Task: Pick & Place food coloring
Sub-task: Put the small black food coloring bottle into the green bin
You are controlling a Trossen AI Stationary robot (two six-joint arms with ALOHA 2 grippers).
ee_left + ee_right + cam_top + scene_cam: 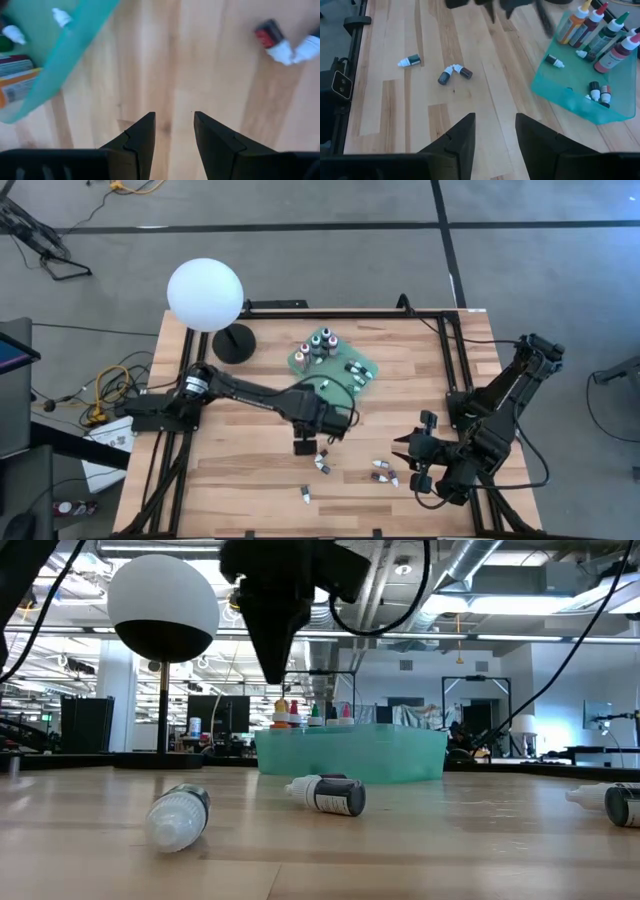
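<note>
the food coloring is in two places: some bottles stand or lie inside the green tray (362, 372) at the far side of the bench (230, 480), and several small bottles lie loose on the wood, a pair (321, 461) just in front of the left hand (303, 446), some more (383, 471) near the right hand (418, 461), and one (306, 495) alone close to the front edge. the left hand hangs above the bare bench with its fingers a little apart and nothing between them; the right hand waits at the right side, fingers also apart and empty. i judge these bottles to be very light, of smooth plastic, and round, so they probably roll or slide away when a finger touches only one side. the body with the dark label (338, 796) looks the best place to hold, across its width, not the thin white tip. a soft dropper tube may bend under a strong squeeze, so a gentle closing seems safer.
</note>
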